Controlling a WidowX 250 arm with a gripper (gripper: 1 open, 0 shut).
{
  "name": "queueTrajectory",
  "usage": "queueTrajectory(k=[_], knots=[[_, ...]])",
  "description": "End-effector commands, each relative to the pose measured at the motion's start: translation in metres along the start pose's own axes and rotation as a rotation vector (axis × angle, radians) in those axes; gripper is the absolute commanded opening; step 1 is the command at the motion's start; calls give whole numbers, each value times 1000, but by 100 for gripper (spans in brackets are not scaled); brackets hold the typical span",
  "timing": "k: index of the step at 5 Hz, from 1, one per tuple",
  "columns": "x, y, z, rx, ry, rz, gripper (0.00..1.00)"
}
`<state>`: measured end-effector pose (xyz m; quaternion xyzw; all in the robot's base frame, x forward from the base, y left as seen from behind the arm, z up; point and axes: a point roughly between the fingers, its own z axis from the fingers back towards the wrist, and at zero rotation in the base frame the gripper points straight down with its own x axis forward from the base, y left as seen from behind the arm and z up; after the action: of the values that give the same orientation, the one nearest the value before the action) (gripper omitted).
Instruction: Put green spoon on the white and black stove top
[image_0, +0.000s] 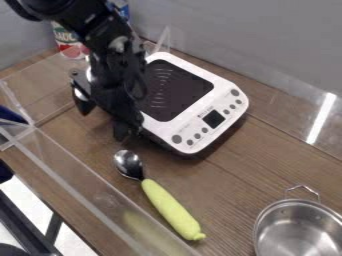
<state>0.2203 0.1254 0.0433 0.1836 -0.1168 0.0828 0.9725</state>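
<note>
I see bare table (254, 150) between the green spoon (158, 192) and the stove top (187, 98), open for passing. My end effector (124, 130) crowds the stove's left edge. A clear panel (60, 170) walls the near-left side; the steel pot (297, 231) blocks the near-right corner.
</note>
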Motion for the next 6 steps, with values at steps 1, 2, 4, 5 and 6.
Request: queueTrajectory(k=[1, 2, 4, 5, 6], knots=[[10, 14, 11, 14, -55, 47, 100], [12, 12, 16, 13, -50, 51, 100], [12, -3, 18, -16, -73, -12, 100], [5, -15, 17, -46, -101, -84, 100], [1, -16, 9, -55, -132, -114, 100]])
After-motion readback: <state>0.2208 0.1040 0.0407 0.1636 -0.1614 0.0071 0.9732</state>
